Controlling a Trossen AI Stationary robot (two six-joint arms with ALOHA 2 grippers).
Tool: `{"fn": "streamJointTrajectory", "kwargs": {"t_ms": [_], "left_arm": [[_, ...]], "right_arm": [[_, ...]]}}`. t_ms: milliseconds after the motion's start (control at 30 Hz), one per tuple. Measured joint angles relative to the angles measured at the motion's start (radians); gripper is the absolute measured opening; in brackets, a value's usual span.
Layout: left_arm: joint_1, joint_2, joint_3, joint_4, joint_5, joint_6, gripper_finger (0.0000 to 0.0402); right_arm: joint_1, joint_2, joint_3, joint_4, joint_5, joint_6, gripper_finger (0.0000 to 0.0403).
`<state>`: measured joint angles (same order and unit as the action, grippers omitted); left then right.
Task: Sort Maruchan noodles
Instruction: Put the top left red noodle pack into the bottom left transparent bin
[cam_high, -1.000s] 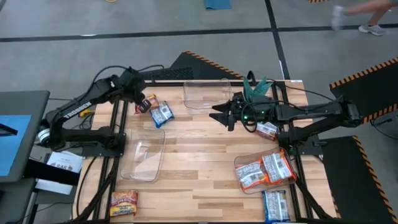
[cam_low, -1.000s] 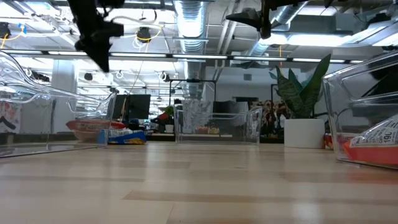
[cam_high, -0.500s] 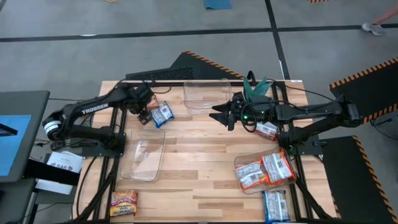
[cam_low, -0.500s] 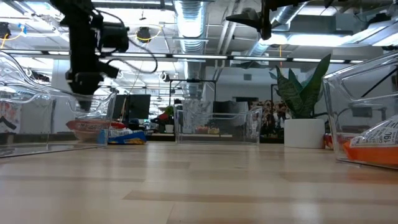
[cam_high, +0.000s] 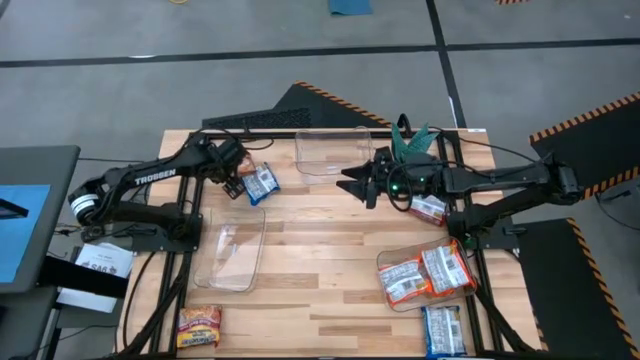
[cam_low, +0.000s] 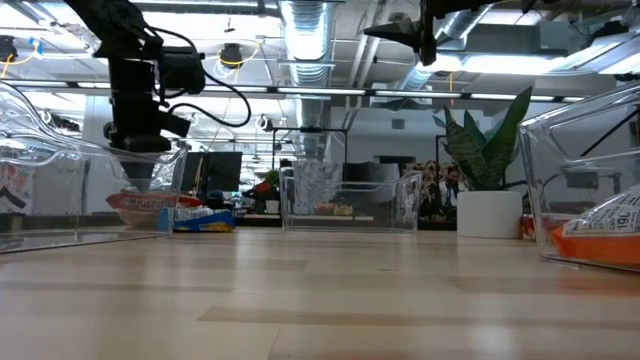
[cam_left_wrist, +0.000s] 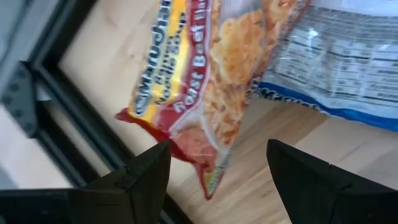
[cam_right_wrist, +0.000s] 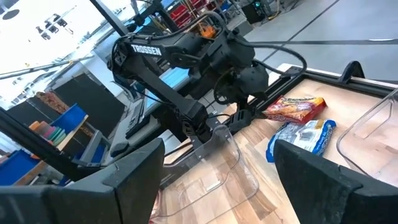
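I see a red-and-yellow packet lying flat on the counter right below my left arm's spread jaws, its edge overlapping a blue-and-white packet just beside it. Another red one lies near the right arm, behind its jaws. Two orange-and-white packets lie side by side, a blue one close by and a yellow-orange one far from both.

A wooden surface sits on a gray floor. A clear bin is at 12 o'clock on it. Another clear bin is near 8 o'clock. A third clear bin is near 4 o'clock. A green plant in a white pot stands just beside the 12 o'clock bin, toward 1 o'clock.
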<state>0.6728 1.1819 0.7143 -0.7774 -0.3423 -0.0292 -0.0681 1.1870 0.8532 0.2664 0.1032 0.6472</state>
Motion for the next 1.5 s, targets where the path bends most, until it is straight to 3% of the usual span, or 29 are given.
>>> {"fn": "streamJointTrajectory", "kwargs": {"t_ms": [200,567,667,833,900,1100,1267,1500], "left_arm": [[0.004,0.111,0.000,0.012,0.021,0.005,0.0249],[0.004,0.243,0.000,0.086,-0.077,-0.015,0.0238],[0.004,0.242,0.000,0.108,-0.091,0.012,0.0185],[0.004,0.201,0.001,0.104,-0.078,0.051,0.0025],[0.004,0.171,0.020,0.086,-0.064,0.051,0.0012],[0.004,0.021,0.145,0.017,-0.054,0.067,0.0000],[-0.008,-0.094,0.320,-0.097,0.007,0.087,0.0000],[-0.146,-0.151,0.588,-0.314,0.022,0.056,0.0000]], "right_arm": [[-0.007,0.000,0.000,-0.001,0.000,0.000,0.0324],[-0.006,0.000,0.000,-0.004,0.000,0.000,0.0324],[-0.006,0.000,0.000,-0.004,0.000,0.000,0.0324],[-0.007,0.000,0.000,-0.005,0.000,0.000,0.0324],[-0.006,0.000,0.000,-0.005,0.000,0.000,0.0324],[-0.007,0.000,0.000,-0.009,-0.001,-0.001,0.0324],[-0.006,0.000,0.000,-0.018,-0.001,-0.001,0.0324],[-0.013,0.000,0.000,-0.031,0.000,-0.004,0.0324]]}}
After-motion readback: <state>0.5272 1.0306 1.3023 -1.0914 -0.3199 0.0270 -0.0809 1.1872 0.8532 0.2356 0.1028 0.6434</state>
